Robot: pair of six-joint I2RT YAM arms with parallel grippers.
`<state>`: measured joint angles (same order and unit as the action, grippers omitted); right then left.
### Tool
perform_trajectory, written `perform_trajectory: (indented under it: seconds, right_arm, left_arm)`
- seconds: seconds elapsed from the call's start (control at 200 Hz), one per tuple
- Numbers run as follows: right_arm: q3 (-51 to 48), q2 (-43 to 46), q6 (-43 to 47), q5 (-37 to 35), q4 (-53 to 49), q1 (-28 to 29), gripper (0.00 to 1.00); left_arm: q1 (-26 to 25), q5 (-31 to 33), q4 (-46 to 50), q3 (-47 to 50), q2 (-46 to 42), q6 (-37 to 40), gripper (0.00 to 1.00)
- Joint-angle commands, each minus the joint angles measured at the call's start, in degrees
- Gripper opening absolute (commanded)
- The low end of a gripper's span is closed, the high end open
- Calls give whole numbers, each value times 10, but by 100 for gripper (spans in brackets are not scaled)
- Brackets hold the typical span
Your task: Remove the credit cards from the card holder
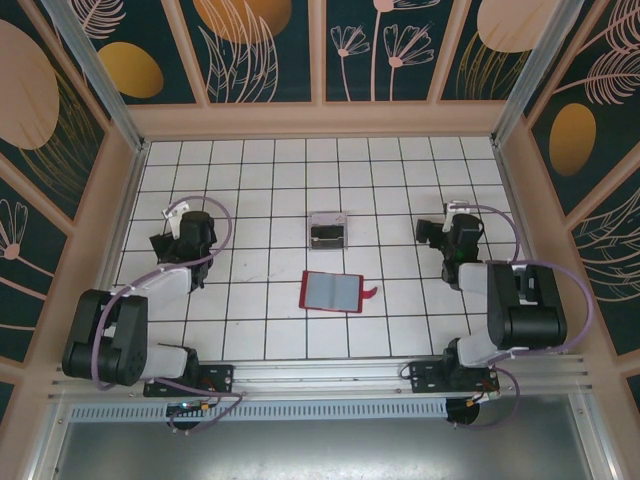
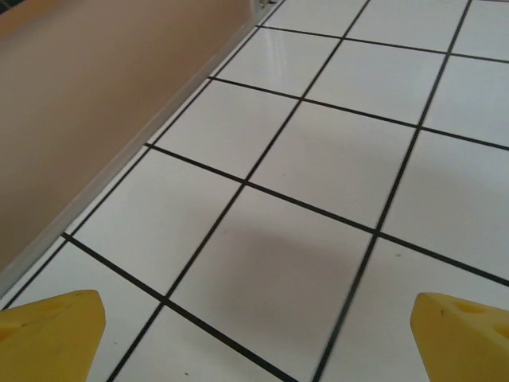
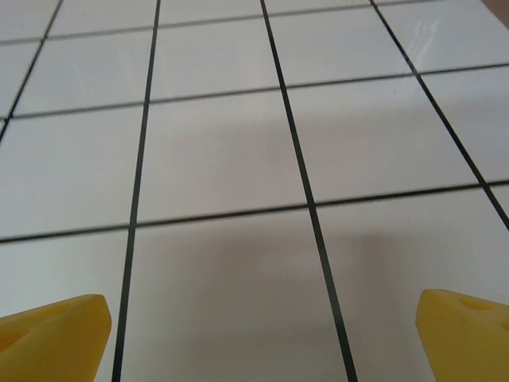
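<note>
The card holder (image 1: 333,291) lies open flat on the white tiled table (image 1: 250,320), about midway between the two arms and a little toward the near side. Its red cover shows as a thin border around two grey-blue pocket panels, and the small red closing tab (image 1: 372,292) sticks out on its right edge. From where I stand I cannot tell whether anything sits in those pockets; the panels look smooth and even.

Just behind it, with about a tile of bare floor between them, sits the clear plastic tray (image 1: 327,214), not touching the holder. Inside the tray I see flat shapes, a dark one in the nearer half and something pale grey behind it. They look like the credit cards (image 1: 327,236), though they are too small for me to count or to be sure of.

Off to the left, well apart from both, the left gripper (image 1: 160,243) hangs low over the tiles, pointing toward the tan side wall (image 2: 95,119). In its wrist view the left gripper (image 2: 254,334) has its yellow fingertips (image 2: 52,334) at opposite corners, spread wide over bare tile.

On the other side, the right gripper (image 1: 430,232) is about level with the tray and well to its right. Its own camera shows the right gripper (image 3: 258,334) spread wide too, its yellow fingertips (image 3: 461,334) apart above plain white tile and black grout lines.
</note>
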<state>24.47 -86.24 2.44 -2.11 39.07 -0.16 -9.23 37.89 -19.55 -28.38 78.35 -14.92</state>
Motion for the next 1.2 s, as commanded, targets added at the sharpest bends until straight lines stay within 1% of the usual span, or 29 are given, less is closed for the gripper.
perform_trajectory:
  seconds: [0.0,0.015,0.04,0.09,0.2,0.26,0.36,0.405,0.48,0.525,0.66,0.781,0.921,0.971,1.011,1.046,1.091,1.106,1.146,1.196]
  right_arm:
    - [1,-21,-18,-6,130,3,99]
    - [1,-25,-19,-7,134,3,99]
    - [2,-21,-21,-8,127,3,99]
    - [-16,-14,-21,-9,151,2,99]
    - [-68,2,-22,-5,233,2,99]
    - [-88,3,-25,2,266,-2,99]
    - [-109,-18,-34,10,321,-15,99]
    - [-111,-18,-33,10,323,-14,99]
    - [-111,-19,-32,9,323,-15,99]
    - [-111,-19,-33,10,323,-14,99]
    - [-111,-19,-33,9,324,-14,99]
    - [-111,-19,-32,10,323,-14,99]
    - [-111,-19,-32,10,324,-13,99]
    - [-111,-19,-32,10,324,-14,99]
    - [-111,-19,-32,10,324,-14,99]
    - [-111,-19,-33,10,324,-14,99]
    - [-111,-19,-32,10,324,-14,99]
    - [-111,-19,-33,10,324,-14,99]
    - [-111,-19,-32,10,323,-15,99]
    - [-111,-19,-32,10,323,-15,99]
  left_arm:
    - [13,14,-186,47,15,73,99]
    - [16,10,-205,54,15,78,98]
    - [18,5,-207,57,12,77,99]
    - [22,-7,-255,74,7,89,98]
    - [31,-49,-344,109,-3,90,99]
    - [35,-73,-380,117,2,86,98]
    - [38,-94,-427,119,23,85,99]
    - [40,-101,-456,121,42,89,99]
    - [47,-115,-467,112,72,88,98]
    - [47,-134,-441,103,68,90,98]
    - [50,-163,-452,107,70,98,98]
    - [51,-164,-451,106,71,98,98]
    - [52,-183,-460,112,70,104,99]
    - [53,-191,-468,118,70,106,98]
    - [59,-211,-482,130,68,104,99]
    - [69,-238,-526,146,76,101,99]
    - [70,-252,-579,161,98,108,99]
    - [70,-255,-576,160,96,108,99]
    - [71,-258,-531,150,84,107,98]
    - [72,-257,-551,153,93,108,98]
